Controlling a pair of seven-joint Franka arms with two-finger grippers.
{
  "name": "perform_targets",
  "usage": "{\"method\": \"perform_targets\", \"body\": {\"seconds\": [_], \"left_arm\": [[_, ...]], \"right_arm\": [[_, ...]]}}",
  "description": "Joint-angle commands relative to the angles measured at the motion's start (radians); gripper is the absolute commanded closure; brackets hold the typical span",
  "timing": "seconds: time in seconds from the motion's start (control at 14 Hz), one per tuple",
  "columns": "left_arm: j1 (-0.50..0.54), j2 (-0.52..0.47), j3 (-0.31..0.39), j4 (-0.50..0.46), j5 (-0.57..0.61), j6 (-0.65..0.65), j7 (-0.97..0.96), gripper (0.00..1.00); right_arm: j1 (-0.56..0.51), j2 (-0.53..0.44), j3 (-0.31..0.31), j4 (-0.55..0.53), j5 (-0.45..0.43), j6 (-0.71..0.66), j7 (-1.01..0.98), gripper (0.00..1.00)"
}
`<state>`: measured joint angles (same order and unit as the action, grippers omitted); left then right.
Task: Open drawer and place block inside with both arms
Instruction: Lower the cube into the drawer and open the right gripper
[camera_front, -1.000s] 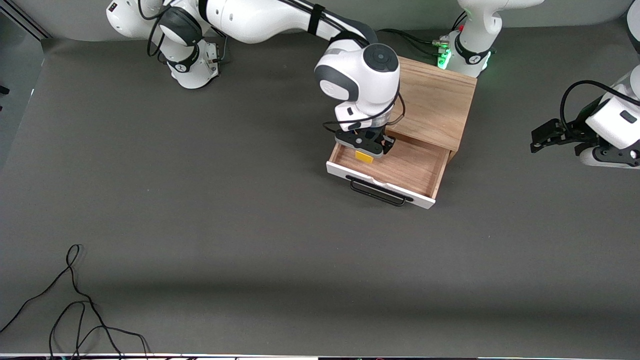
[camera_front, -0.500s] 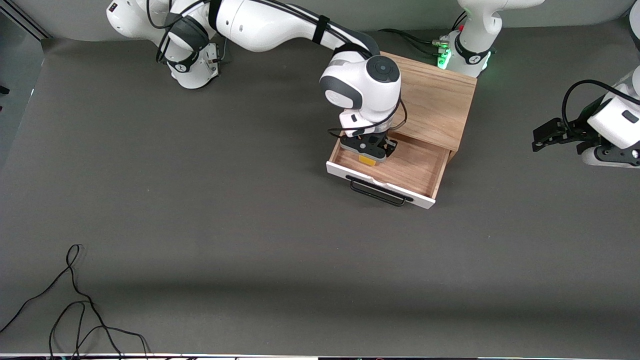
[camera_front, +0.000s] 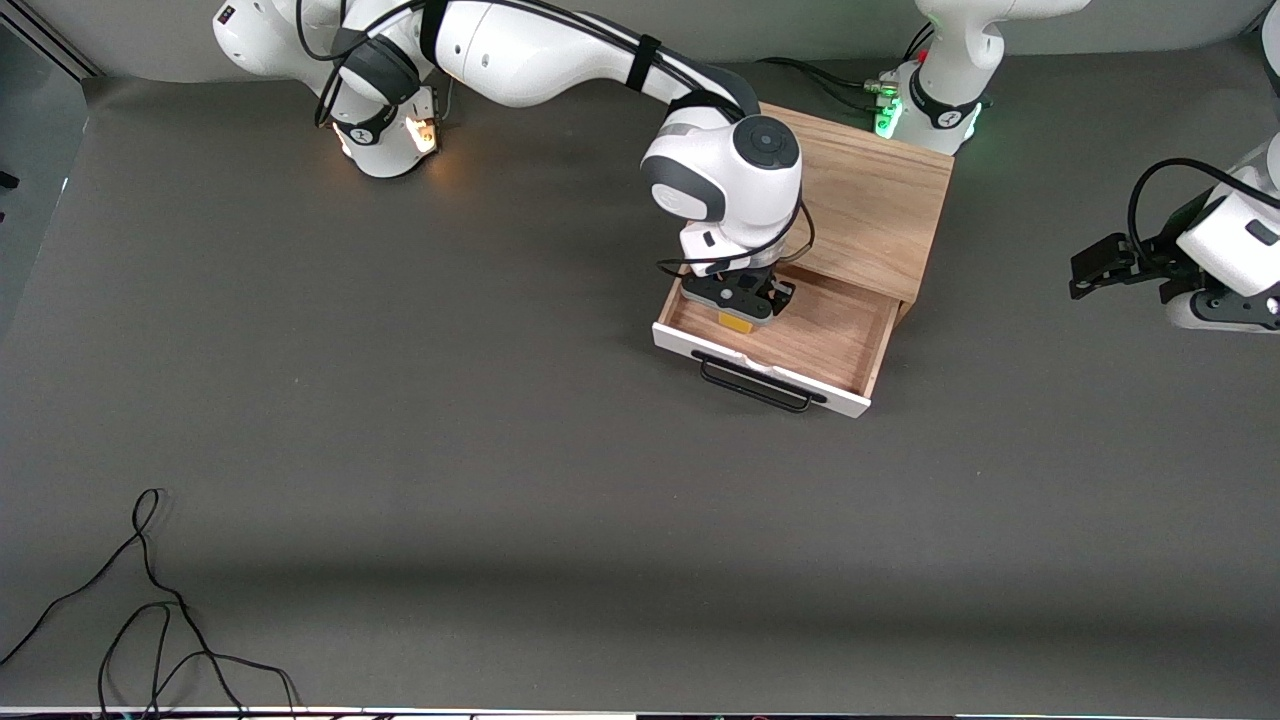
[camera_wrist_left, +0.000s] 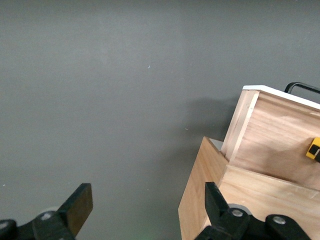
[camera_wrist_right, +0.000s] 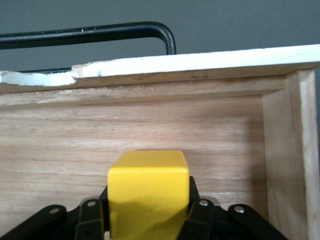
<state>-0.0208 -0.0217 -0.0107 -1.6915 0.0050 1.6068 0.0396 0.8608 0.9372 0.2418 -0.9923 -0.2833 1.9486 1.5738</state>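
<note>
One block (camera_front: 735, 321), the yellow cube, sits just right of centre in my front view, pinched in the right gripper (camera_front: 737, 305) inside the open drawer (camera_front: 800, 335). Over the last second it has sunk lower into the drawer, so I judge release is close. Drawer walls stand near on the right arm's end; open wood remains toward the left arm's end. At the frame's right edge the left gripper (camera_wrist_left: 145, 202) waits, fingers spread, holding nothing

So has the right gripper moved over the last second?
Yes. The right gripper, shut on the block, has come down into the drawer and shifted slightly toward the drawer's front; it has barely moved lately.
</note>
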Motion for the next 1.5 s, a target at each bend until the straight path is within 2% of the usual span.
{"method": "perform_targets", "body": {"seconds": [0.0, 0.07, 0.57, 0.86, 1.0, 1.21, 1.43], "left_arm": [[-0.021, -0.017, 0.018, 0.003, 0.029, -0.041, 0.003, 0.0], [-0.022, -0.018, 0.018, 0.004, 0.029, -0.05, 0.003, 0.0], [-0.024, -0.017, 0.015, 0.004, 0.013, -0.048, 0.002, 0.0], [-0.028, -0.007, 0.014, 0.003, 0.013, -0.047, 0.002, 0.0], [-0.028, -0.007, 0.014, 0.003, 0.013, -0.048, 0.002, 0.0], [-0.028, -0.006, 0.014, 0.003, 0.013, -0.048, 0.002, 0.0], [-0.03, -0.003, 0.014, 0.001, 0.013, -0.048, 0.0, 0.0]], "right_arm": [[0.014, 0.005, -0.01, 0.011, -0.03, 0.01, 0.023, 0.16], [0.012, 0.003, -0.012, 0.012, -0.03, 0.012, 0.022, 0.0], [-0.002, -0.026, -0.018, 0.02, -0.025, 0.0, -0.02, 0.0], [-0.026, -0.086, -0.015, 0.018, -0.016, -0.062, -0.064, 0.0], [-0.061, -0.136, -0.013, 0.014, 0.022, -0.101, -0.125, 0.0], [-0.15, -0.254, -0.015, 0.0, 0.133, -0.195, -0.273, 0.0], [-0.274, -0.43, -0.019, -0.131, 0.231, -0.255, -0.434, 0.0]]}}
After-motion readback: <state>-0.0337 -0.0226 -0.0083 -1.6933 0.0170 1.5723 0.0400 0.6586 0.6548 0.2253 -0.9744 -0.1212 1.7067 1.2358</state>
